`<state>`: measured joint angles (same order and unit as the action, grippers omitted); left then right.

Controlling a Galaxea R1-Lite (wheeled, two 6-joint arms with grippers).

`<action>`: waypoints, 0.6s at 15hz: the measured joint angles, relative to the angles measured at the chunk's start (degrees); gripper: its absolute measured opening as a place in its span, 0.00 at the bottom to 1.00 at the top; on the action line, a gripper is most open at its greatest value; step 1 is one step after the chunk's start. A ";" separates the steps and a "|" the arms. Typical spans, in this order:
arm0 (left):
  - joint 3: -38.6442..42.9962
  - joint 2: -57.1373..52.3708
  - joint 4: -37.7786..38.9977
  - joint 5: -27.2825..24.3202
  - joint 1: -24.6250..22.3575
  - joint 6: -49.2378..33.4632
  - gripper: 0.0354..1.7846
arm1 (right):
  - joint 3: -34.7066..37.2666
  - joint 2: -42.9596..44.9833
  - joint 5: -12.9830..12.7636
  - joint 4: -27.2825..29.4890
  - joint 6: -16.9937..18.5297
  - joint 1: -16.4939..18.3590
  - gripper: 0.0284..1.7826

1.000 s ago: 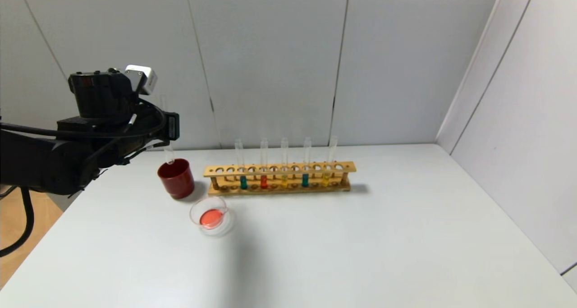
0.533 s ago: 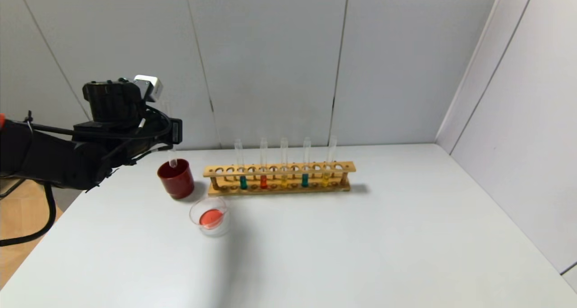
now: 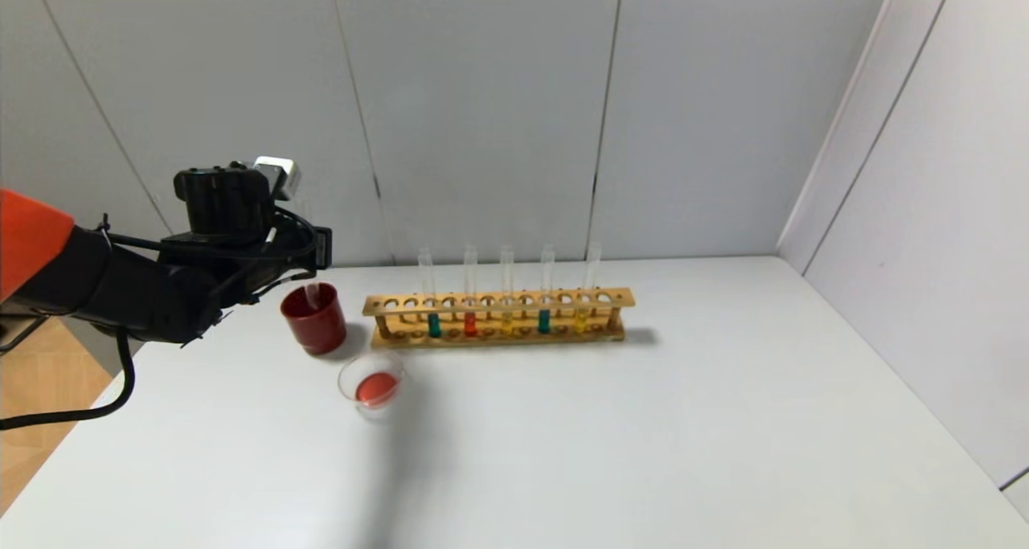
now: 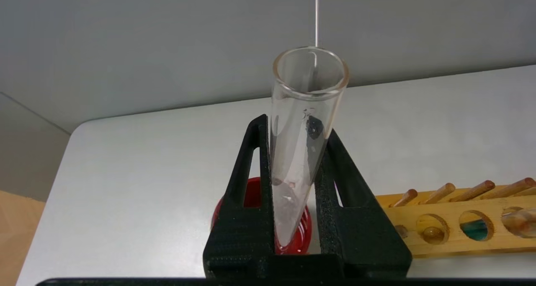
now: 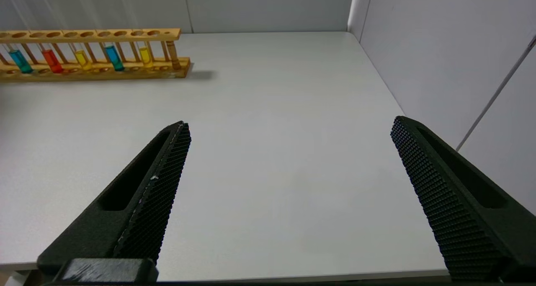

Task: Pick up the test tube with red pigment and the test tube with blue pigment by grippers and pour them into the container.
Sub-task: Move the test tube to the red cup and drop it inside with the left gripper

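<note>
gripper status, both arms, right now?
Left gripper: shut on an empty test tube, its bottom end in the dark red cup.
Right gripper: open, holding nothing.

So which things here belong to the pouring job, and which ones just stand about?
Job: empty tube in the left gripper, lowered into the red cup; dish holding red liquid; red tube; blue tubes; rack.

About: yellow tubes; right gripper, open.

head: high, forward-down | wrists: close, low | shared: rack (image 3: pixel 498 317)
</note>
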<state>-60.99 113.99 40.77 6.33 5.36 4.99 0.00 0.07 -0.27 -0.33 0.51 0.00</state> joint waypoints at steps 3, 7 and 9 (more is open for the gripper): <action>0.00 2.29 1.56 0.00 -0.20 0.00 0.17 | 0.00 0.00 0.00 0.00 0.01 0.00 0.98; 0.02 4.23 1.95 -0.05 -0.22 -0.13 0.17 | 0.00 0.00 0.02 -0.02 0.01 0.00 0.98; 0.18 4.63 1.95 -0.11 -0.11 -0.11 0.17 | 0.00 0.00 0.00 0.00 0.00 0.00 0.98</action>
<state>-60.81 118.63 42.72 6.22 5.25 4.88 0.00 0.07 -0.27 -0.33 0.51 0.00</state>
